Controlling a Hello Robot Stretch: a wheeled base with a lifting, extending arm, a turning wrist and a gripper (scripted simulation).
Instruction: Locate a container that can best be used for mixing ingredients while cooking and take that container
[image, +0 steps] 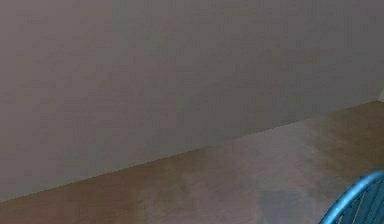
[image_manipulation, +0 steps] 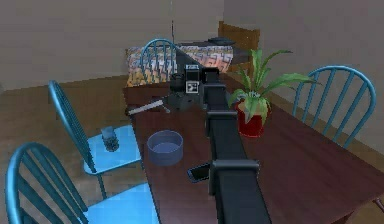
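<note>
- Bowl (image_manipulation: 165, 147) (blue-grey, round) is seen on the dark table (image_manipulation: 300, 160), just left of the arm (image_manipulation: 228, 150) and near a potted plant (image_manipulation: 252, 110).
- The claw (image_manipulation: 176, 88) is pictured farther along the table; whether anything is held cannot be told.
- Blue chairs (image_manipulation: 125, 155) are ranged around.

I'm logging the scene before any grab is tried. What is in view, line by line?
Table: one, dark brown wood, middle of the arm side view.
Chairs: four, blue, around the table; a blue chair edge also shows at the forward view's lower right.
Bowl: one, blue-grey, on the table left of the arm.
Potted plant: one, green leaves in a red pot, on the table right of the arm.
Flat thing: one, black, on the table beside the arm.
Arm: one, dark bar over the table.
Gripper: one, dark, at the arm's far end; cannot tell whether it holds anything.
</note>
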